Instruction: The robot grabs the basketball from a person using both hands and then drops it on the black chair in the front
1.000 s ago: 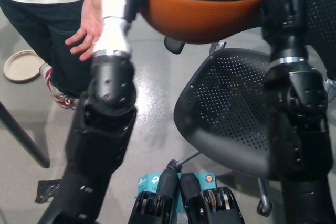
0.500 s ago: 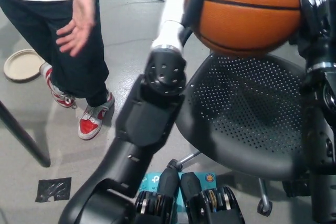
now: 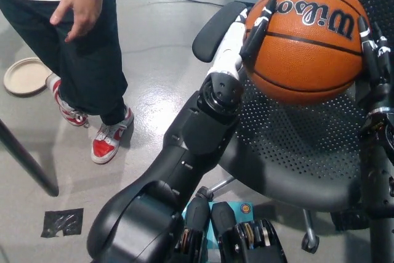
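My white left hand (image 3: 241, 32) presses flat against the left side of the orange, pebbled Wilson basketball (image 3: 306, 39), dark fingers (image 3: 258, 26) spread up over its curve. My black right hand (image 3: 373, 50) does the same on the far side, its fingers, hand and wrist showing beside the ball, and I judge its hold mostly from the way the ball sits. Neither hand wraps the ball; it is too wide for that, so the 2 hands squeeze it between them, and that opposing pressure is what keeps it up.

The ball hangs between my hands, above the black perforated office chair (image 3: 289, 152), over the rear of the seat and in front of the backrest, clear of the mesh. That looks like the right spot to let go. The person in dark trousers and red-and-white shoes (image 3: 86, 53) stands well apart at my left, their hand (image 3: 79, 1) empty.
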